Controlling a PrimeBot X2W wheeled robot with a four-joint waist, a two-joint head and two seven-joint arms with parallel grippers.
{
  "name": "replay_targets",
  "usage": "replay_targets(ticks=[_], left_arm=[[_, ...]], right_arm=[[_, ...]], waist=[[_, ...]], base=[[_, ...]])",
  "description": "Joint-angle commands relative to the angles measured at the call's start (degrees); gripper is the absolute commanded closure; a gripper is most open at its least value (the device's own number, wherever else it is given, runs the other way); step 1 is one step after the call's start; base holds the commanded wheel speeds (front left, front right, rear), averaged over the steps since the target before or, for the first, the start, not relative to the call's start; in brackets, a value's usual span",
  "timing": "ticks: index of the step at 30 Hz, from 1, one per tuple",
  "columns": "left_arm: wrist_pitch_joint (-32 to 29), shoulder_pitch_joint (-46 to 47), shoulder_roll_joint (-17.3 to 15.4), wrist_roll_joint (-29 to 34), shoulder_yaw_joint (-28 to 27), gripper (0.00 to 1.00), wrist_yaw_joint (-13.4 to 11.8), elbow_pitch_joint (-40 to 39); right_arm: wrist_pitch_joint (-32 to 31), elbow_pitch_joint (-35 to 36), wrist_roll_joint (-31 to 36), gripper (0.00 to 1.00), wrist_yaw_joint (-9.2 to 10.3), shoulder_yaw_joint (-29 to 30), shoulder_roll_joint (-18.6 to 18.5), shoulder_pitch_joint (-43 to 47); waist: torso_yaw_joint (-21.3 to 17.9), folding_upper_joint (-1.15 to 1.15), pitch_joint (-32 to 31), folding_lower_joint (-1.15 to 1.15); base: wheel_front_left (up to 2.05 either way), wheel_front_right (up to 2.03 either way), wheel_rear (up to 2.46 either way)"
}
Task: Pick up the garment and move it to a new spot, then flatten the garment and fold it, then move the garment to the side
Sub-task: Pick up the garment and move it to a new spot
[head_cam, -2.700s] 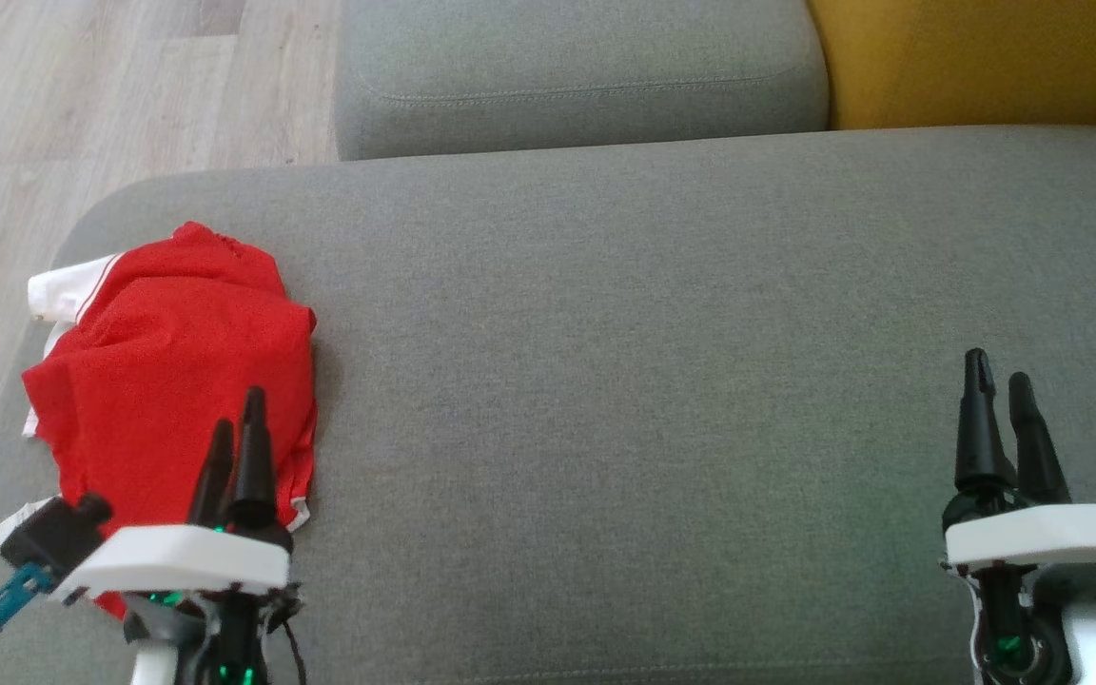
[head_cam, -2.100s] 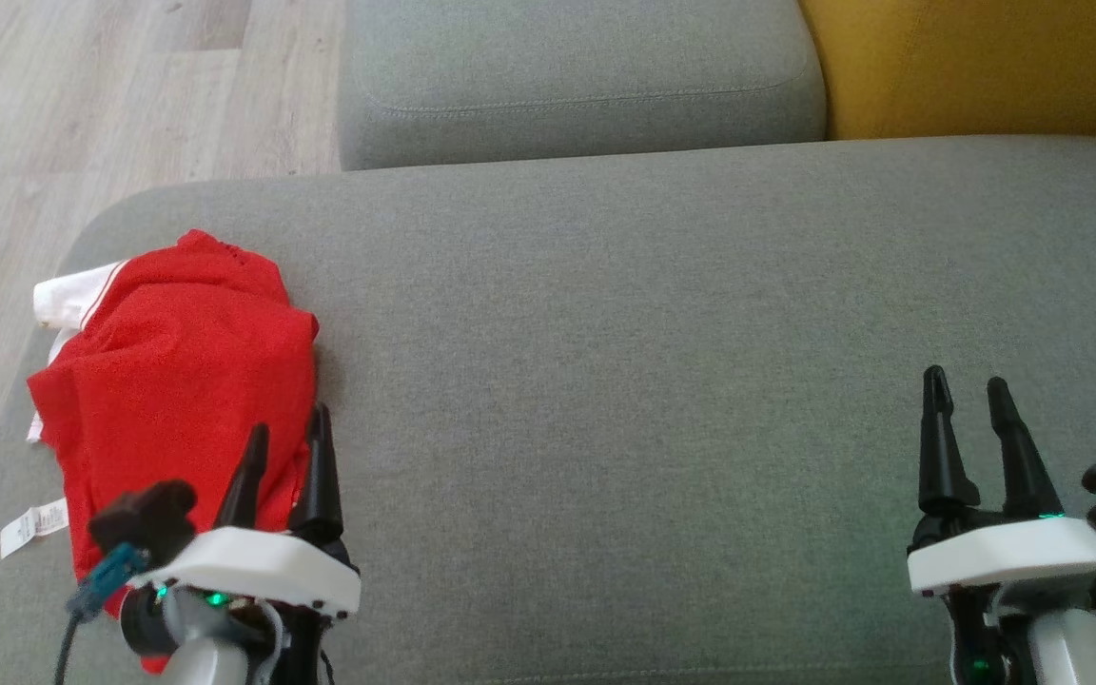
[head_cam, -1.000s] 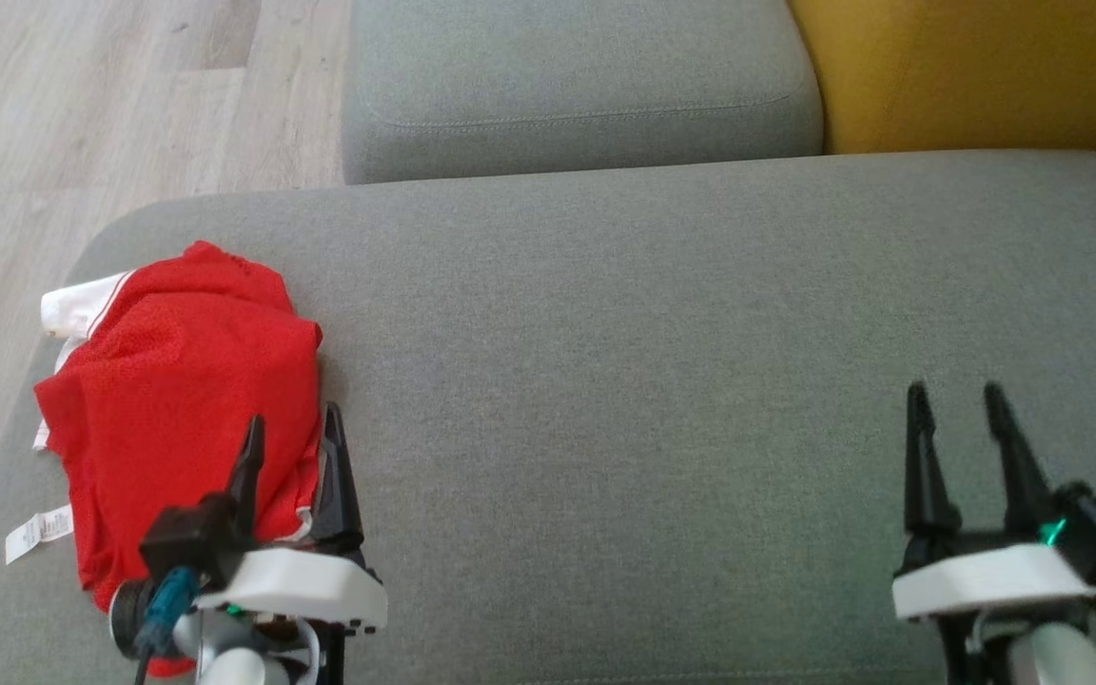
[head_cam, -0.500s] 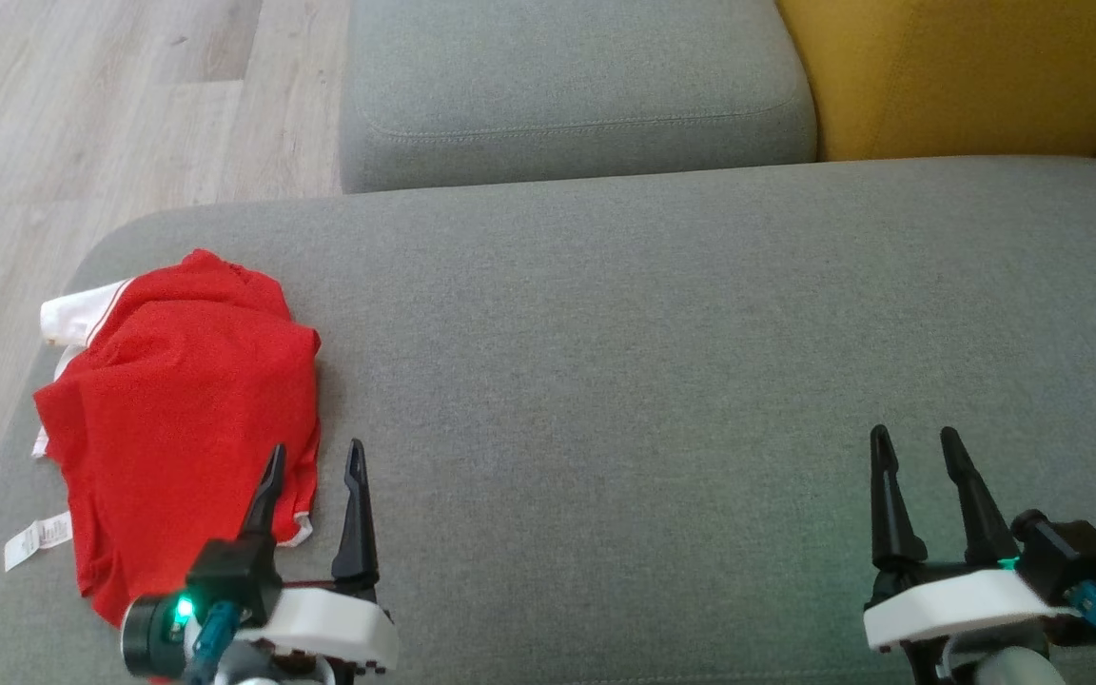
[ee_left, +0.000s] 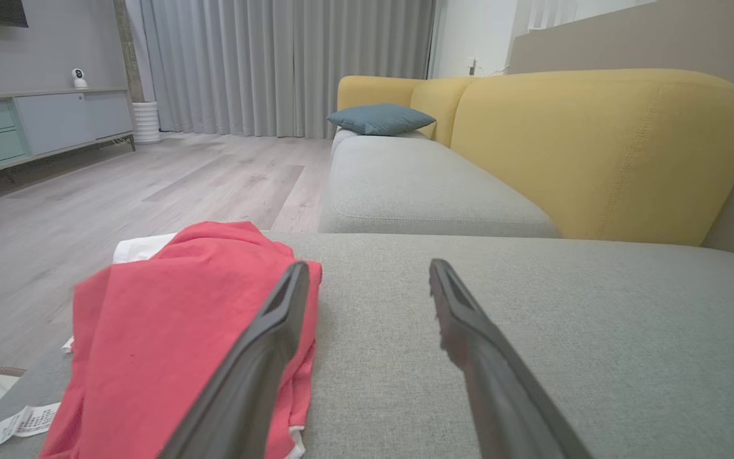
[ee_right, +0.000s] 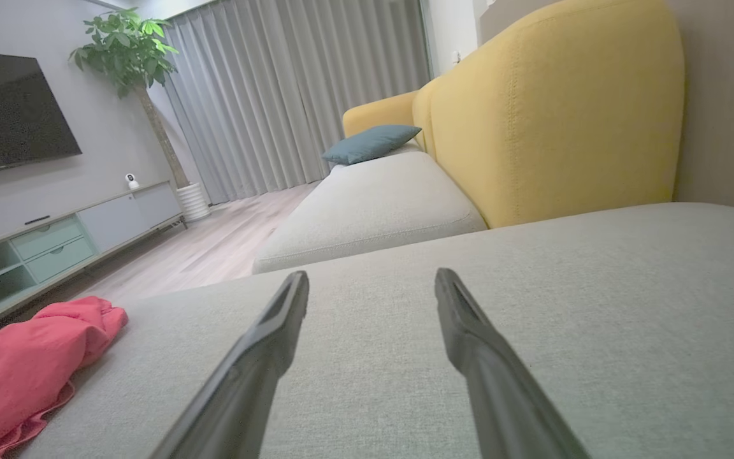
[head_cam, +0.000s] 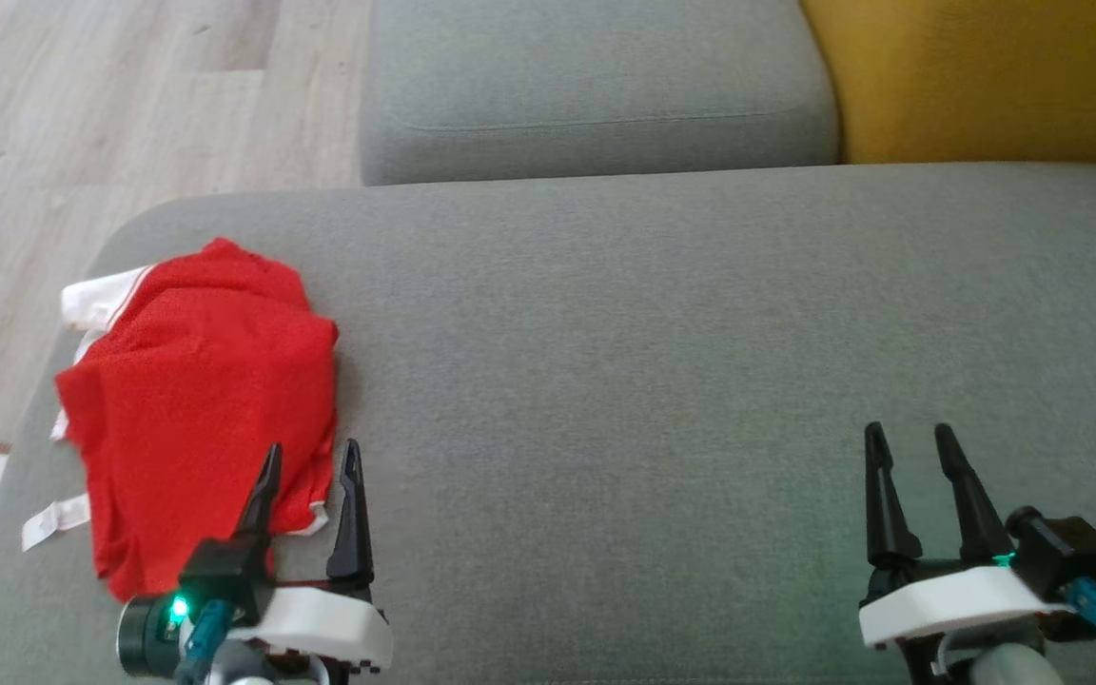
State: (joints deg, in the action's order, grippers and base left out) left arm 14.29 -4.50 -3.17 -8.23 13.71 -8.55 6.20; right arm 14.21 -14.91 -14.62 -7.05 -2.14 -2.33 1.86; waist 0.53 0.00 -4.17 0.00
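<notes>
The red garment (head_cam: 196, 400) lies on the sofa seat (head_cam: 653, 381), long axis running away from the robot. The left claw (head_cam: 311, 445), jaws spread and empty, is nearer, just short of the garment's near right corner. The right claw (head_cam: 909, 428), likewise spread, sits well off to the garment's right.

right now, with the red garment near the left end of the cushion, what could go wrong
The red garment lies close to the left edge of the grey cushion, beside the wooden floor; a nudge could tip it off. The open left hand has one finger over the garment's near corner, so moving forward may snag and rumple the cloth.
</notes>
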Motion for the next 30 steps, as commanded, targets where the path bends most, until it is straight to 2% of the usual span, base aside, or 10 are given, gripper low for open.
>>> replay_targets(ticks=[1,9,21,26,30], left_arm=[[0.71,2.68,0.28,-0.10,-2.43,0.00,-0.11,-1.50],[0.71,2.76,0.28,0.08,-4.10,0.00,-0.31,-1.22],[0.71,1.57,0.20,2.48,-7.68,0.00,1.14,-1.08],[0.71,1.05,0.01,3.11,-9.19,0.00,1.87,-1.40],[0.71,0.46,0.05,3.25,-10.46,0.00,1.68,-2.55]], right_arm=[[0.79,1.48,-0.22,0.00,-0.44,-1.95,-0.54,-2.41],[0.79,1.34,-0.60,0.00,-0.44,-3.17,-0.54,-1.31],[0.79,1.14,-3.92,0.00,-0.44,-5.95,-0.54,0.02],[0.79,1.30,-5.20,0.00,-0.44,-7.67,-0.54,0.30],[0.79,1.28,-5.48,0.00,-0.44,-9.45,-0.54,-0.24]], waist=[[1.35,0.00,0.00,0.00],[7.29,0.00,-0.55,0.00],[19.96,0.00,-1.76,0.00],[23.81,0.00,-2.07,0.00],[24.97,0.00,-1.45,0.00]], base=[[0.00,0.00,0.00],[0.00,0.00,0.00],[0.00,0.00,0.00],[0.00,0.00,0.00],[0.00,0.00,0.00]])
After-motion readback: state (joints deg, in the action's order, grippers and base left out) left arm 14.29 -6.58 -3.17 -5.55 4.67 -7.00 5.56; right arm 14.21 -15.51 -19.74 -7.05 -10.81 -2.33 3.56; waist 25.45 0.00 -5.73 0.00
